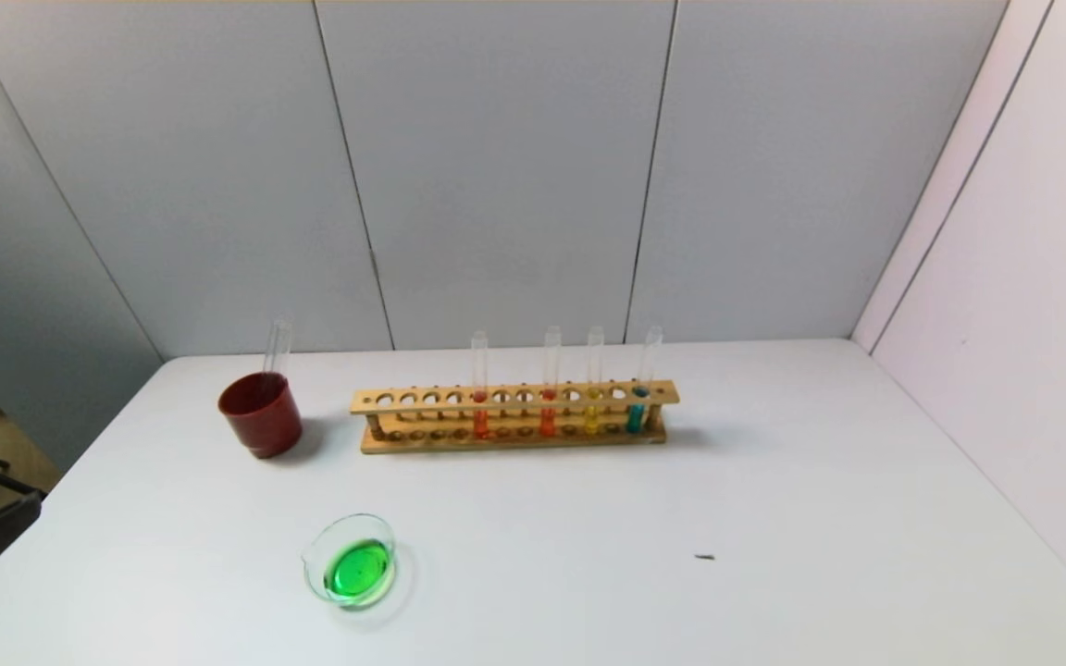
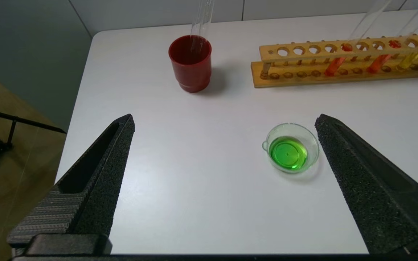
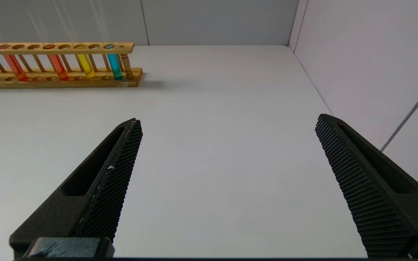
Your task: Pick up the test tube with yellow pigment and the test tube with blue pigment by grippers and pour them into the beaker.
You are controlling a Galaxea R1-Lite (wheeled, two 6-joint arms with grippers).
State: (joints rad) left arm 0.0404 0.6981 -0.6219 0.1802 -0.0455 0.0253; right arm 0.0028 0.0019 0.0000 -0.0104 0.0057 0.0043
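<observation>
The test tube with yellow pigment point(image 1: 593, 398) and the test tube with blue pigment point(image 1: 639, 393) stand upright in the wooden rack point(image 1: 514, 416) at the back of the table. They also show in the right wrist view, yellow point(image 3: 85, 65) and blue point(image 3: 114, 66). The beaker point(image 1: 350, 560) sits near the front left and holds bright green liquid; it also shows in the left wrist view point(image 2: 290, 152). My left gripper point(image 2: 223, 119) is open and empty above the table, short of the beaker. My right gripper point(image 3: 227, 121) is open and empty over bare table. Only the tip of my left gripper shows in the head view.
Two tubes with orange-red liquid point(image 1: 480, 407) point(image 1: 549, 402) stand in the same rack. A dark red cup point(image 1: 261, 413) with an empty clear tube point(image 1: 276, 347) in it stands left of the rack. A small dark speck point(image 1: 704, 557) lies front right. Walls close the back and right.
</observation>
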